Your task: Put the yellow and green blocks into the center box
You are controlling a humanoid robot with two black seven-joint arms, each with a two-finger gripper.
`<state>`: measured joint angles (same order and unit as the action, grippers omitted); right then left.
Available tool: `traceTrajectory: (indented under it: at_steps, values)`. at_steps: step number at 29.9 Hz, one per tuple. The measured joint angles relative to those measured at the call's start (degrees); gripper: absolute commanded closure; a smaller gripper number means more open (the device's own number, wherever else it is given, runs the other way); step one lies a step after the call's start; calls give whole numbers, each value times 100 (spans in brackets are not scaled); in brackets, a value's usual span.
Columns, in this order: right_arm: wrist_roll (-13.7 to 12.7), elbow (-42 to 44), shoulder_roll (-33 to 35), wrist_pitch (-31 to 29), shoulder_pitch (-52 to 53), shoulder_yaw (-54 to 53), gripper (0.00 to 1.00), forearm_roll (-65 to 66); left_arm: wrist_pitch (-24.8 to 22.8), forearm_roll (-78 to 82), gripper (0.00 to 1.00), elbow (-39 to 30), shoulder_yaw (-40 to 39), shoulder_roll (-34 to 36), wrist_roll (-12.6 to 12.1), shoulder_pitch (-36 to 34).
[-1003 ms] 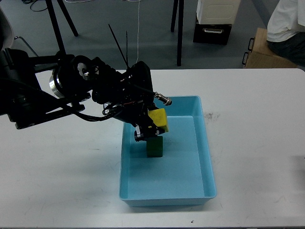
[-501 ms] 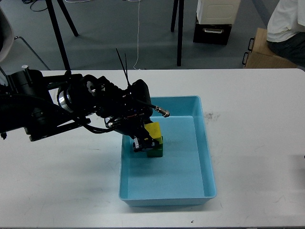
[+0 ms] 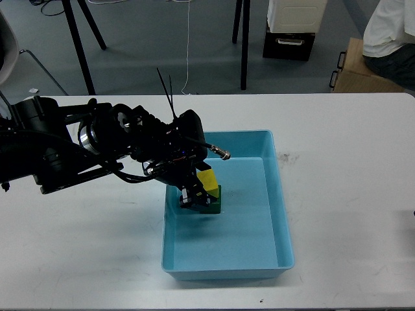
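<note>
Left pincer (image 3: 196,192), fingers opening around the small bright yellow matte cube (image 3: 207,181), now on the dark green matte cube (image 3: 213,203) inside the shallow light blue plastic tray (image 3: 281,214); cubes probably light, rigid, best gripped on opposite flat faces

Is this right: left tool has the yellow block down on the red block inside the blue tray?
Not quite: the lower block is dark green, not red. The head view shows the left tool with the yellow block down on the green block inside the blue tray.
</note>
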<state>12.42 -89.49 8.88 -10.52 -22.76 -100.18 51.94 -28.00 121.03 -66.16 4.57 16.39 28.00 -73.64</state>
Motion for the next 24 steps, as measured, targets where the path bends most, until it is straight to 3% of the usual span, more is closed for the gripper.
traceTrajectory:
  at_steps: [5, 11, 16, 20, 24]
  values:
    - [1, -54, 3, -31, 15, 85, 1, 0, 0, -581, 0, -229, -568, 404, -2, 19]
    - [12, -58, -34, -54, 246, 120, 1, -5, 0, -3047, 0, -595, -1357, 952, 0, 459]
    - [22, -10, -243, -58, 553, 130, 1, -276, 2, -5408, 0, -592, -2464, 1129, 0, 1275]
    - [-43, 45, -317, -169, 826, 199, 1, -1340, 42, -6939, 0, -595, -3459, 1177, 0, 2312]
    - [-119, 133, -287, -397, 1035, 426, 1, -2546, 977, -7843, 0, -601, -3982, 1164, 0, 3162]
